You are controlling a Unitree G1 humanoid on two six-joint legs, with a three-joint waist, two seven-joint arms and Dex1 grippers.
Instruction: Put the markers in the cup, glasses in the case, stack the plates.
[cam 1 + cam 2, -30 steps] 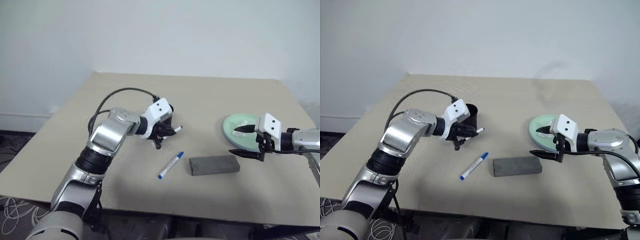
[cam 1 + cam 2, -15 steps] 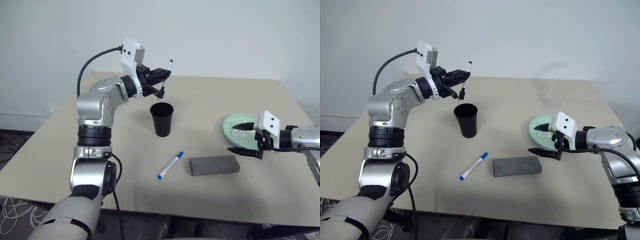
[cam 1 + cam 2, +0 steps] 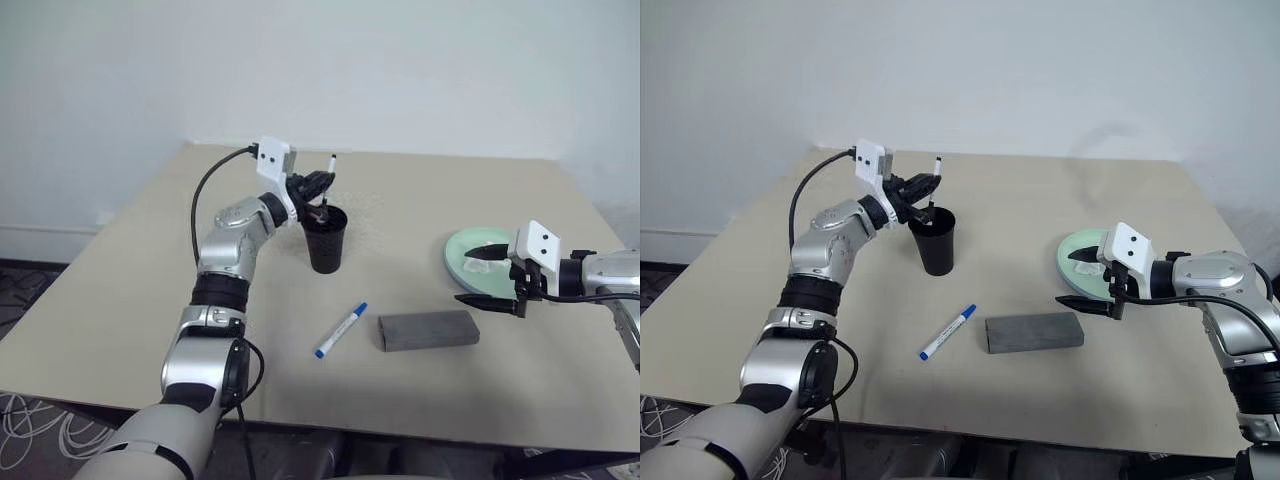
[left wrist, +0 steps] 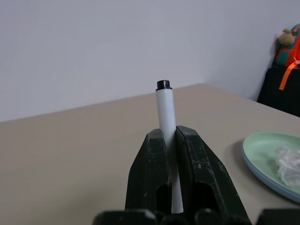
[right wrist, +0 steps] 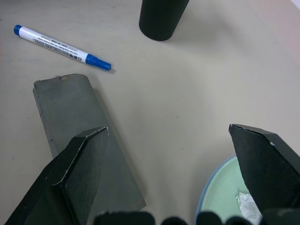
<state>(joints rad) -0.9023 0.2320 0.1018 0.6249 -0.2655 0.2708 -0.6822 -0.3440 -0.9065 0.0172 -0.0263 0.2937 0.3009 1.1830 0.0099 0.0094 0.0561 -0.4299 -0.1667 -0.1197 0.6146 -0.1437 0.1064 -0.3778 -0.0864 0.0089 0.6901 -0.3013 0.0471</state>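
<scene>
The black tapered plastic cup (image 3: 326, 238) stands upright around the middle of the beige tabletop (image 3: 430, 190), plain with a round rim. The left gripper (image 3: 318, 184) hovers just above and beside that rim, its two black fingers (image 4: 150, 173) clamped tight on a slim white marker with a black cap (image 4: 166, 117). The marker sticks out past the fingertips, tilted, with its lower end right at the cup's mouth. I can't tell if it's actually touching the rim.

The other slim white marker, the blue-capped one (image 3: 341, 330), lies flat on the table in front of the cup. Just beside it sits the flat grey rectangular case (image 3: 428, 330), closed.

Over on the right there's a mint green round plate (image 3: 478, 262) with a crumpled white tissue (image 5: 248, 206) on it, and a light blue rim peeks out underneath it. The right gripper (image 3: 484, 279) hangs over the near edge of that plate with its fingers spread wide, gripping nothing.
</scene>
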